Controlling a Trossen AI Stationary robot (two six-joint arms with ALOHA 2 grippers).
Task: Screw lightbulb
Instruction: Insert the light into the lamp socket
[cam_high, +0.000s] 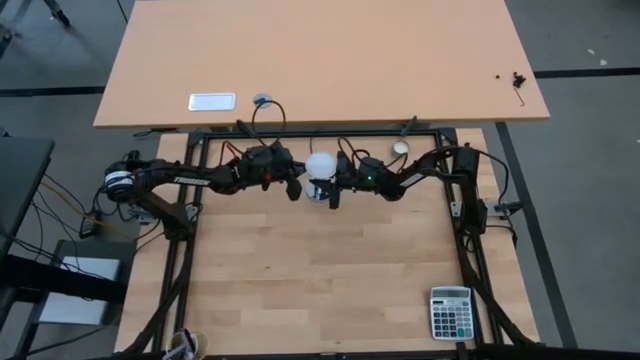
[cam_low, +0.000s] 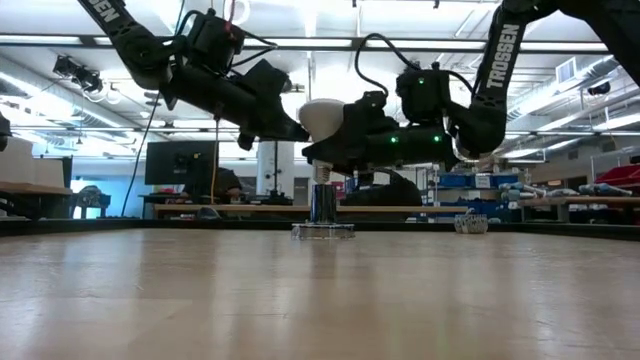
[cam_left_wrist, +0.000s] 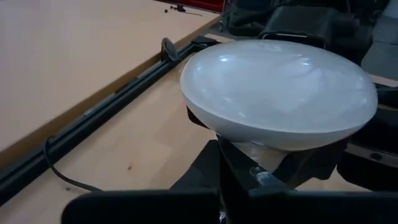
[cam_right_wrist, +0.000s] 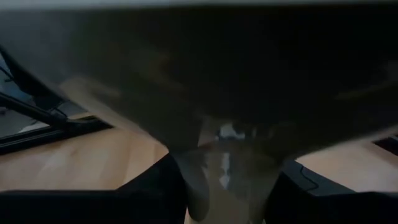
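Observation:
The white lightbulb (cam_low: 320, 116) stands upright, head up, over a metal holder (cam_low: 322, 205) on a flat clear base near the table's far edge. Its threaded end (cam_low: 322, 172) is at the holder's top; whether it is in the holder, I cannot tell. The bulb also shows in the high view (cam_high: 321, 165) and fills much of the right wrist view. My right gripper (cam_low: 328, 150) is shut on the bulb below its head. My left gripper (cam_low: 285, 125) is close beside the head, on its left side; whether it touches the bulb, I cannot tell. My right gripper pinches the bulb's narrow neck (cam_right_wrist: 224, 165), just under the wide head, between its two fingers (cam_right_wrist: 158, 186). The fingers come in level from the table's right side. The bulb sits upright in the hold, its threaded end pointing down at the holder.
A small cream puck (cam_high: 400, 148) lies right of the bulb near the far rail. A calculator (cam_high: 451, 312) lies at the near right corner. A black cord (cam_high: 268, 112) loops onto the far table, where a white plate (cam_high: 212, 101) lies. Bare wood (cam_high: 320, 280) spans the table's middle.

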